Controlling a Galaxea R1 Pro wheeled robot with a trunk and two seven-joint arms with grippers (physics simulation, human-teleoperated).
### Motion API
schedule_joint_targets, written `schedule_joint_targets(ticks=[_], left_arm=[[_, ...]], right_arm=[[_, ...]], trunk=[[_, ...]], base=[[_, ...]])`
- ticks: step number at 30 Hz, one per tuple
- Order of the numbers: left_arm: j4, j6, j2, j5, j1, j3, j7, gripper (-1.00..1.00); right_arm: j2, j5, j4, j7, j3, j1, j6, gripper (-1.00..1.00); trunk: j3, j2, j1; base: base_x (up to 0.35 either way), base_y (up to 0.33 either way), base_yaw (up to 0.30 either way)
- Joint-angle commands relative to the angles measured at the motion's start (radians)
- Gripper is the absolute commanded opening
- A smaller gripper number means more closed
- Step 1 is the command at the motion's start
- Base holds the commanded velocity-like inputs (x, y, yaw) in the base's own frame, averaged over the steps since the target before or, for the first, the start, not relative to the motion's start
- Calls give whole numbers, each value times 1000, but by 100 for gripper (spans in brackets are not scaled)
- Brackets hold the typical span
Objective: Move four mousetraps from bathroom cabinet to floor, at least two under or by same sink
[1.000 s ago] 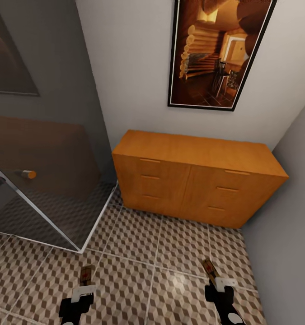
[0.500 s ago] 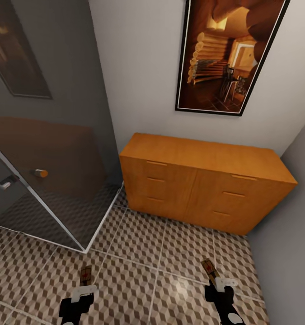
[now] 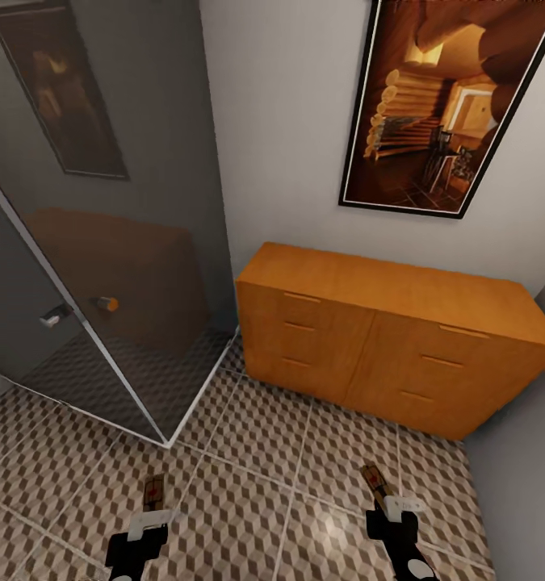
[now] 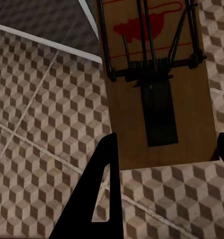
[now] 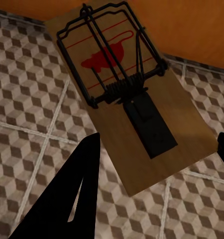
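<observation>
Here each gripper, left gripper (image 3: pixel 152 516) and right gripper (image 3: pixel 393 507), grasps a mousetrap (image 3: pixel 153 490) (image 3: pixel 375 481) above the bathroom floor (image 3: pixel 256 484).

A mousetrap (image 5: pixel 129 114) held between dark jaws above the bathroom floor (image 5: pixel 27 99).

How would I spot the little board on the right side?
Start at the orange-brown cabinet, then look down the patterned tile floor to the right end effector. The mousetrap sticks out from it: wooden, with black wire and a red mouse print.
</observation>
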Motion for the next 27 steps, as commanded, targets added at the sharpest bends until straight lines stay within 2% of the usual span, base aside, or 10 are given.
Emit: schedule_joint_targets(ticks=[1,27], left_arm=[[2,-2,-1,-2,-1,-6,5,-100],[2,-2,-2,-2,-1,-6,4,-100]], right_arm=[[-1,-10,0,-3,8,-1,-3,-100],[-1,-10,0,-4,8,0,-3,-100]], trunk=[[0,-2,1],[32,-2,1]], base=[[0,0,204],[0,0,217]])
